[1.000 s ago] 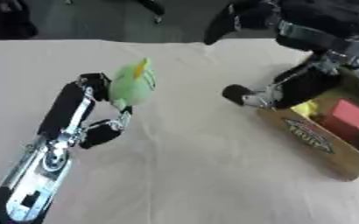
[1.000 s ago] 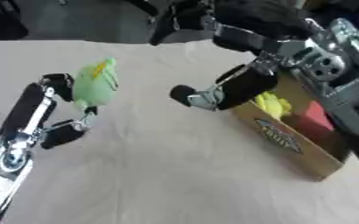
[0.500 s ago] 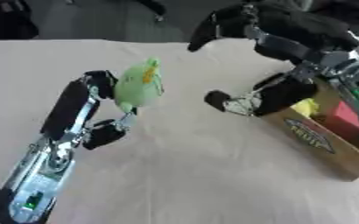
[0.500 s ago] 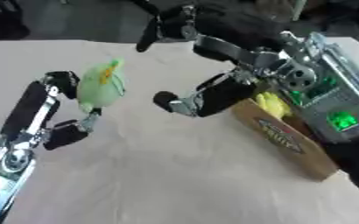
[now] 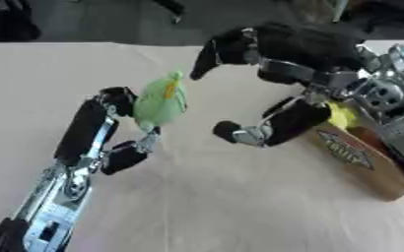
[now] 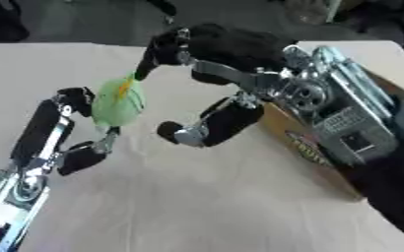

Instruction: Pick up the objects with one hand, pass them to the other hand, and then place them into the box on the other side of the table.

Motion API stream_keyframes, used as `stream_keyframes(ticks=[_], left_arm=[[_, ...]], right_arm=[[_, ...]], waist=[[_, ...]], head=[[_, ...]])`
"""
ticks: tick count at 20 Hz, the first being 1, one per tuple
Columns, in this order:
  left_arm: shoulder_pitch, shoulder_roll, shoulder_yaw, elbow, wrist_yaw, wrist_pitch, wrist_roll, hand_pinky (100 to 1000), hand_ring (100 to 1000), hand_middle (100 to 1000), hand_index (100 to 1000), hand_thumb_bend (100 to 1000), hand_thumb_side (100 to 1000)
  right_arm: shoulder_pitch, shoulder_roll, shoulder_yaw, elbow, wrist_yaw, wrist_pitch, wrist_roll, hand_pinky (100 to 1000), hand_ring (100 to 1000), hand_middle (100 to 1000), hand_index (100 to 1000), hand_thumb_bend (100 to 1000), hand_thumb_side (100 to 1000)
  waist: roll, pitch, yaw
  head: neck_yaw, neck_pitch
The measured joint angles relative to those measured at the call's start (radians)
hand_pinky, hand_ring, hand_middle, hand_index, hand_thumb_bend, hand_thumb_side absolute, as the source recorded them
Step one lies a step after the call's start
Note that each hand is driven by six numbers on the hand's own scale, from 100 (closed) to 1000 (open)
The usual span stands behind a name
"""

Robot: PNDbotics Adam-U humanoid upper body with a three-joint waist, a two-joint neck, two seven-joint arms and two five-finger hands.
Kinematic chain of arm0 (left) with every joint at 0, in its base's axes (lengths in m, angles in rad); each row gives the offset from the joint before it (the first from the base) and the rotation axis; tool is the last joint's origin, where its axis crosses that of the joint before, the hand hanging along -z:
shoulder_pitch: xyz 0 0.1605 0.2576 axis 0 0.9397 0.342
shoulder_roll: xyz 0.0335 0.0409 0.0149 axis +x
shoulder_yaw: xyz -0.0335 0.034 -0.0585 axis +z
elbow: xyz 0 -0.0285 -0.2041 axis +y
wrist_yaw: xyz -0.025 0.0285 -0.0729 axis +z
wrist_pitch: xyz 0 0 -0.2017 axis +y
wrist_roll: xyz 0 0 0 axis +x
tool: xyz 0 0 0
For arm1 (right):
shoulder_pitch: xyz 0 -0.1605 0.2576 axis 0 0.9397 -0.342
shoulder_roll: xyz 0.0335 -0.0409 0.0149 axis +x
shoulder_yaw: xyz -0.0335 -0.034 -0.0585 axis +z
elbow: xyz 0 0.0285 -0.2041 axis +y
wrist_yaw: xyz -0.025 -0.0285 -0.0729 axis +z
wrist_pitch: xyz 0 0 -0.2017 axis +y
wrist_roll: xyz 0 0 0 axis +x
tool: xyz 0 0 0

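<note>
While raised above the tan table, held pinched in the left hand: a green toy, just beside the spread right hand, box at right.

Right hand has swung away from the box, toward the green toy; fingers spread, tips now just beside the toy's top, not clearly touching. Left hand has carried the toy closer to the box, still pinched.
</note>
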Motion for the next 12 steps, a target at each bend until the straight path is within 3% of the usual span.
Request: stream_keyframes(ticks=[12], left_arm=[[0.007,-0.012,-0.013,-0.004,-0.042,-0.036,-0.007,505,484,487,507,100,197]], right_arm=[[-0.018,0.045,0.021,0.002,0.098,-0.035,0.044,880,845,793,826,418,311]], waist=[[0.000,0.000,0.011]], head=[[-0.014,0.000]])
